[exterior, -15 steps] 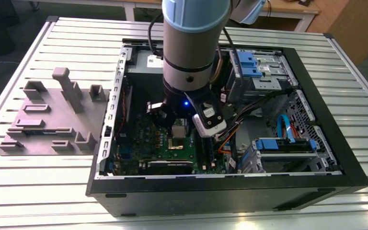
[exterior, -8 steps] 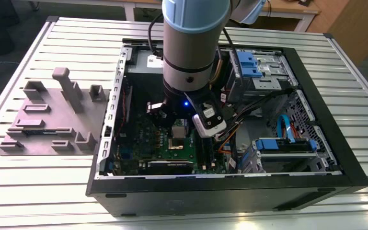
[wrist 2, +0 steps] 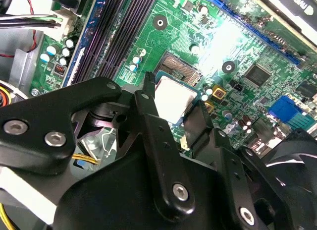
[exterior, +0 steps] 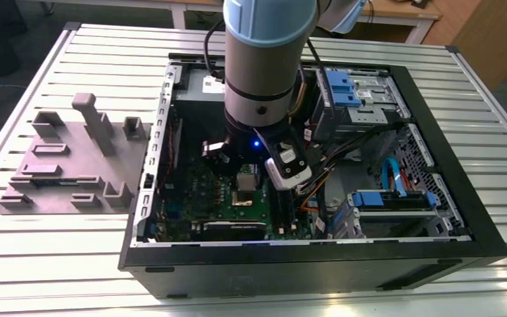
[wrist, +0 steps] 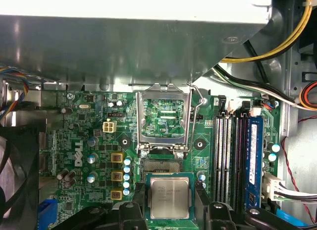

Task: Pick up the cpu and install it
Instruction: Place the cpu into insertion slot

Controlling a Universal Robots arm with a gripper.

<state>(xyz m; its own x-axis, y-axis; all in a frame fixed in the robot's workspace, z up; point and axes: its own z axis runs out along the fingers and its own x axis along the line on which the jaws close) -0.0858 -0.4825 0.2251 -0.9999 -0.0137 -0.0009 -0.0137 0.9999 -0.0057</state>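
The claw's (wrist: 170, 193) matte black fingers (wrist 2: 151, 116) are clamped on two opposite edges of the cpu (wrist: 170, 200). The cpu is square, with no long axis, and it sits flat with its dull silver lid facing up. It is just beside the open socket (wrist: 161, 165) on the green motherboard (wrist: 89, 141).

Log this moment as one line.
gripper: shut on cpu | cpu: over motherboard, near open socket | install: not yet seated
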